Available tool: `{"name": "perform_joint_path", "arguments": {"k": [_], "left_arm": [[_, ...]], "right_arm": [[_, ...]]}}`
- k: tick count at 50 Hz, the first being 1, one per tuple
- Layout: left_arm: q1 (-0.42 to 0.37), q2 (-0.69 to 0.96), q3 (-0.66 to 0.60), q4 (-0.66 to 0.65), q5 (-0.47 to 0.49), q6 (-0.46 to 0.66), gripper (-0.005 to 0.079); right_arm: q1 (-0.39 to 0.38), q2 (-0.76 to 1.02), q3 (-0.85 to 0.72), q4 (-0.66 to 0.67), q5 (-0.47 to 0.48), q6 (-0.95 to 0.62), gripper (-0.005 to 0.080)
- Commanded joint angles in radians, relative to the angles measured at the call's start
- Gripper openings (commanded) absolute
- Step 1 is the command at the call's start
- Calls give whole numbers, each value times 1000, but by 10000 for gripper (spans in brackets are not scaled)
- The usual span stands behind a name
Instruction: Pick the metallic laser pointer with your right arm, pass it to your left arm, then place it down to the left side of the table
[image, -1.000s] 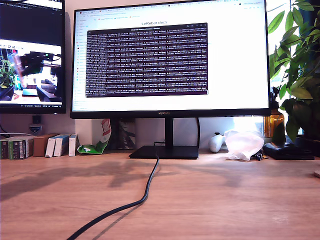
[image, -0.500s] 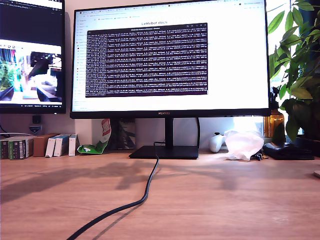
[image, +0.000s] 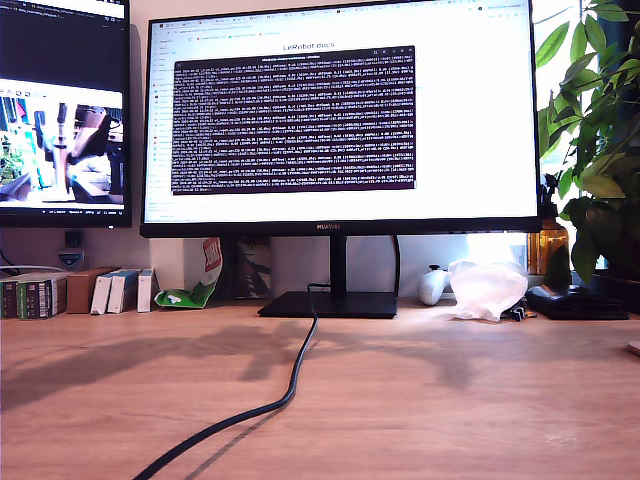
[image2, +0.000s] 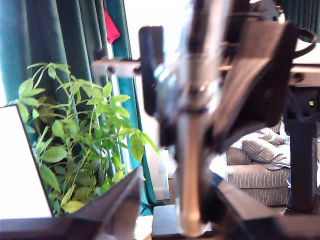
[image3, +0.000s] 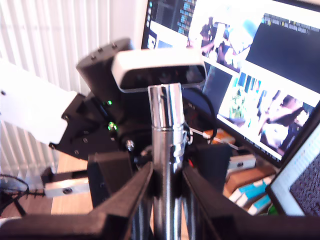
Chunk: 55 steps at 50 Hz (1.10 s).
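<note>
The table (image: 450, 400) fills the lower half of the exterior view, wood-grain, w/ a black cable (image: 290, 385) snaking from the monitor stand toward the near edge. Above it the big monitor (image: 340, 120) shows a dark terminal window on a white page; a second monitor (image: 62, 110) sits at the exterior view's left w/ a camera feed on it. A leafy plant (image: 595, 140) stands at the exterior view's right. Right of the stand: a crumpled clear plastic bag (image: 488, 288), a small white object beside it; and a row of small boxes (image: 75, 292) at the exterior view's left. Neither arm nor the pointer shows in that view.

In the second wrist view, my second gripper (image3: 166, 182) is closed on the metallic laser pointer (image3: 166, 150): both black jaws press its shaft, pointer upright, thicker shiny end sticking up past the tips. Right behind it is the other arm's body w/ a white-fronted camera (image3: 160, 70) and green lights.

In the first wrist view, my first gripper (image2: 165, 205) has the same pointer (image2: 190, 165) between its jaws, blurred, running lengthwise, w/ the other gripper's black parts close around it. Can't tell if my first jaws actually pinch it or just flank it. So the pointer is held mid-air between both grippers, off the table.
</note>
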Motion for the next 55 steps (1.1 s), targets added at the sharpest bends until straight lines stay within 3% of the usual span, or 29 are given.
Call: {"name": "perform_joint_path", "arguments": {"k": [1, 4, 12, 25, 41, 55], "left_arm": [[0, -14, 8, 11, -28, -6, 70], [0, -14, 8, 11, -52, -6, -31], [0, -14, 8, 38, -70, -6, -20], [0, -14, 16, 60, -72, -6, -20], [12, -14, 23, 58, -72, -3, -20], [98, -14, 23, 41, -62, -2, -20]], "right_arm": [[11, -6, 4, -11, -10, 2, -11], [11, -6, 4, -11, -10, 2, -11], [11, -6, 4, -20, -10, 2, 12], [11, -6, 4, -26, -10, 1, 247], [11, -6, 4, -34, -9, 0, 301], [-19, -6, 5, -78, -6, -27, 303]]}}
